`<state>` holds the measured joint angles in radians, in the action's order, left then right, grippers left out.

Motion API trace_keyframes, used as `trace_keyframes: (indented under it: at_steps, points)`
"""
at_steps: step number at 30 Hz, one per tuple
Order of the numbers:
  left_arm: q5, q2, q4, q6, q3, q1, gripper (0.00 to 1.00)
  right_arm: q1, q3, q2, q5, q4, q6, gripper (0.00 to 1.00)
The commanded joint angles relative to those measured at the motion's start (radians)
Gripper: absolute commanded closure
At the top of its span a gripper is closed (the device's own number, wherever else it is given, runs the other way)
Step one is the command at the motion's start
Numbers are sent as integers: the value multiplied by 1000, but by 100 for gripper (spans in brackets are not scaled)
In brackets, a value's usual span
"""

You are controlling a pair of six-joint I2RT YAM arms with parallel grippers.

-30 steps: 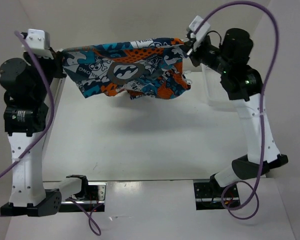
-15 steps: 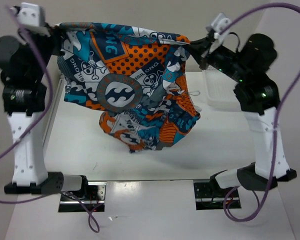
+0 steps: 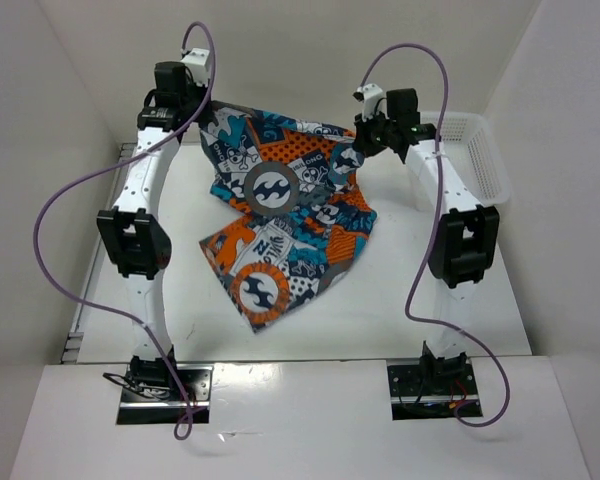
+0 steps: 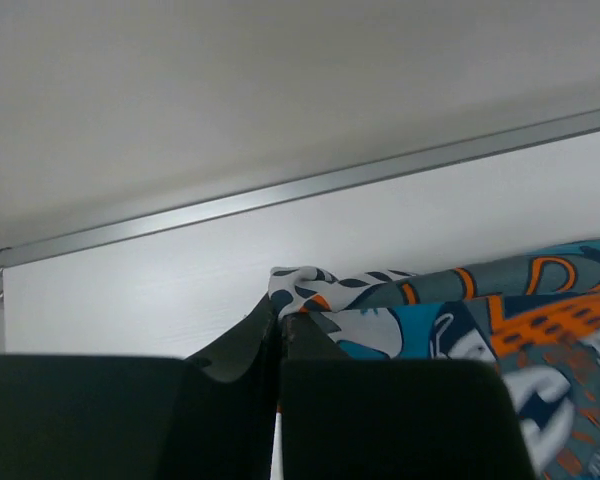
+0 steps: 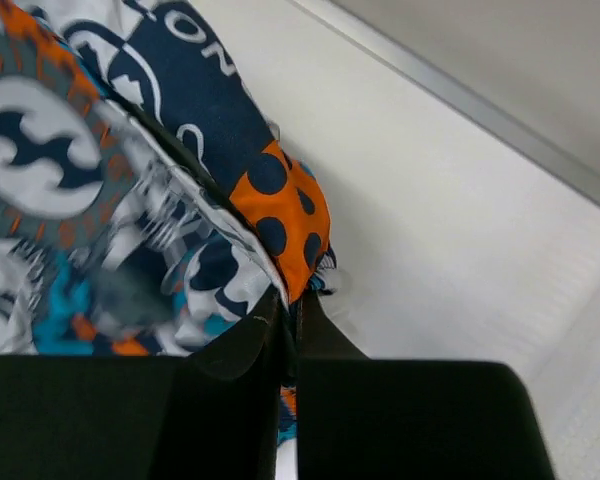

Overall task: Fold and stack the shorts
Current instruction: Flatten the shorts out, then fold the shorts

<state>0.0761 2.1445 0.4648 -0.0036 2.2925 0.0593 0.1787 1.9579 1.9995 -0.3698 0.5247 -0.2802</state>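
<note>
My left pincer (image 3: 204, 104) is out over the far side of the counter (image 3: 400, 310), and my right pincer (image 3: 365, 135) is to its right. The shorts (image 3: 280, 215) stretch between the two, one top corner in each. From there they spread back toward my bases, their near end lying on the counter. The basket (image 3: 477, 150) stands just right of my right pincer.

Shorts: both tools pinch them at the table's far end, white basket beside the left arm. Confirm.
Wrong side: the white basket sits beside the right arm, as the top external view shows. The left tool and right tool do pinch the shorts there.
</note>
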Motion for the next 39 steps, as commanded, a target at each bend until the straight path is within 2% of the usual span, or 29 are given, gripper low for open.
trace_keyframes:
  at_steps: [1, 6, 8, 9, 10, 11, 14, 15, 16, 18, 19, 26, 30, 34, 35, 36, 37, 38, 39]
  points:
    - [-13, 32, -35, 4, 146, 7, 100, 8, 70, 33, 48, -55, -16, 100]
    - [-22, 28, 12, 4, 145, 16, 100, 8, 79, 73, 143, -74, -91, 100]
    - [-22, -58, 21, 4, 17, 28, 100, 8, 44, 64, 164, -74, -152, 100]
    - [-22, -104, 5, 4, -66, 43, 100, 8, 29, 53, 173, -74, -174, 100]
    - [-39, -215, -17, 4, -165, 66, 100, 8, -3, 41, 183, -74, -194, 100]
    - [-58, -274, -58, 4, -384, 80, 100, 8, -23, 9, 195, -63, -248, 100]
    - [-142, -501, -78, 4, -696, 135, 100, 8, -131, -56, 195, -52, -339, 100]
    - [-151, -556, -78, 4, -875, 145, 100, 8, -163, -105, 195, -39, -402, 100]
    - [-151, -651, -59, 4, -951, 145, 100, 8, -238, -126, 195, -28, -431, 100]
    - [-190, -728, -26, 4, -1077, 184, 100, 31, -321, -195, 224, -28, -521, 100]
    - [-200, -779, 1, 4, -1157, 194, 100, 31, -414, -215, 236, -37, -554, 100]
    - [-249, -877, 100, 4, -1294, 281, 100, 54, -727, -346, 322, -133, -692, 100]
    - [-274, -885, 100, 4, -1418, 420, 100, 93, -911, -358, 399, -244, -714, 100]
    - [-285, -848, 100, 4, -1455, 464, 96, 104, -952, -367, 456, -284, -725, 100]
    - [-294, -848, 100, 4, -1464, 464, 94, 104, -962, -378, 465, -284, -735, 84]
    - [-294, -848, 100, 4, -1479, 464, 93, 104, -971, -392, 465, -273, -746, 81]
    - [-309, -857, 115, 4, -1479, 464, 87, 104, -972, -392, 456, -263, -746, 78]
    - [-309, -857, 130, 4, -1479, 464, 79, 104, -972, -419, 442, -262, -746, 73]
    - [-299, -867, 150, 4, -1479, 464, 65, 113, -984, -430, 442, -249, -746, 58]
